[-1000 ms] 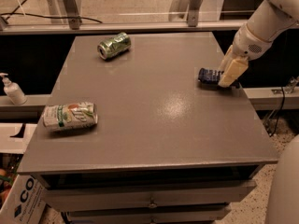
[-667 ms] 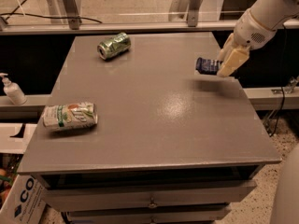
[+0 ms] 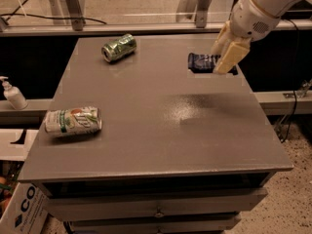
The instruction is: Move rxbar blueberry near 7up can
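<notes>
My gripper (image 3: pixel 220 66) pinches the bar (image 3: pixel 200 61), far right of the 7up can (image 3: pixel 73 121). Grasp done; the carry across to the can is left.

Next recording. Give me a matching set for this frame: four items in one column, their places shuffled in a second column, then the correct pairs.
Items
1. rxbar blueberry
2. 7up can
3. green can
4. pump bottle

Places
A. lying on its side near the table's front-left
B. standing off the table, to its left
C. held in the tool, over the far right
D. lying on its side near the far edge, left of centre

Pairs: 1-C, 2-A, 3-D, 4-B
</notes>
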Motion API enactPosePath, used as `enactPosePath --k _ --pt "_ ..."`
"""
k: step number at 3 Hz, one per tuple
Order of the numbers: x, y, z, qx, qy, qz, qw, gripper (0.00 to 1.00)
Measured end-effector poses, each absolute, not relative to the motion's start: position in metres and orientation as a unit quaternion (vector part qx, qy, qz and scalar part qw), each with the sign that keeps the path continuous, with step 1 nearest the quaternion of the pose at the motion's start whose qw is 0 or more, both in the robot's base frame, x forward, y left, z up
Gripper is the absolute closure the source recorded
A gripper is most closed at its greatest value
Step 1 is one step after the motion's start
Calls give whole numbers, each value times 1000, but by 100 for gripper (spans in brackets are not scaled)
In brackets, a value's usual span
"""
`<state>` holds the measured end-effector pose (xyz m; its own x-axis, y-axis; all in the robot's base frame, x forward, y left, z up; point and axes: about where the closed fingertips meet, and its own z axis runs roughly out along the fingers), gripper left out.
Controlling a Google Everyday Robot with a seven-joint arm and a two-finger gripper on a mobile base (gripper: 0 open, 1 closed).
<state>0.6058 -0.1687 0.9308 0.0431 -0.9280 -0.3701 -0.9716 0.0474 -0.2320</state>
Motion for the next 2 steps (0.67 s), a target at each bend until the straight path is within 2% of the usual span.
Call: enactPosePath --k 2 --pt "600 -159 930 -692 681 78 228 100"
